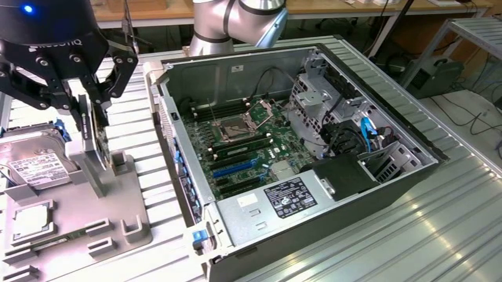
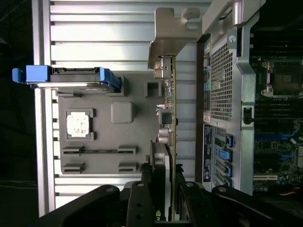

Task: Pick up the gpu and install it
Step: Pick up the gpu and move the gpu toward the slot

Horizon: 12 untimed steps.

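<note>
The pick-up half of the job looks underway, while the install half is not yet done. The black three-jointed claw (image 1: 90, 120) hangs over the exterior view's left side of the ribbed metal counter (image 1: 439, 235), its fingers pressed onto either face of the gpu (image 1: 98, 150), a thin dark expansion card standing on edge with a silver metal bracket at one end. The wrist view shows the card edge-on (image 2: 171, 109) running straight out from between the claw's (image 2: 166, 203) fingers, so I judge it pinched rather than merely flanked. The card stands over the grey moulded parts holder (image 1: 117, 205), beside the silver hard drive with blue rails (image 1: 32, 158); I cannot tell whether its lower edge has cleared the holder. To the exterior view's right, the open dark computer case (image 1: 235, 70) lies on its side, well apart from the card, with the green motherboard (image 1: 243, 147) exposed and its blue expansion slots (image 1: 235, 169) holding no card.
</note>
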Available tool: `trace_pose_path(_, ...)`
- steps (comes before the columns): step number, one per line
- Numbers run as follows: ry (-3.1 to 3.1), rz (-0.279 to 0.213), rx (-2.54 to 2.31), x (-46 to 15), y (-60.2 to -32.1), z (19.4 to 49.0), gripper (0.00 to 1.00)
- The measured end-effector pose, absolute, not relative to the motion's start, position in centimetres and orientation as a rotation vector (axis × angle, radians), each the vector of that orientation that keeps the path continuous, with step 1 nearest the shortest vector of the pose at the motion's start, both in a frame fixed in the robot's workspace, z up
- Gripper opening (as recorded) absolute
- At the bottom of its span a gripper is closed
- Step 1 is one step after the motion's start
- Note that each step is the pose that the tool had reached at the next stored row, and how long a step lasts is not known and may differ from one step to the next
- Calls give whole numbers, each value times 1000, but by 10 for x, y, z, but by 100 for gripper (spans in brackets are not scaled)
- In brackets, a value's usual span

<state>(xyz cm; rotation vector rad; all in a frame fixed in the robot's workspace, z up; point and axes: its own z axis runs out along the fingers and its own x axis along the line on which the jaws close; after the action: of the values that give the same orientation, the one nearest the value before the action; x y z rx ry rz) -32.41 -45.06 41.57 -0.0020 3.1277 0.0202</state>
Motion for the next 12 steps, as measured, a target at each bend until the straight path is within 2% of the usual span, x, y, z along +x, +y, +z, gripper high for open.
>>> trace_pose_path(12, 3128, 20, -2, -324, -451, 428, 28)
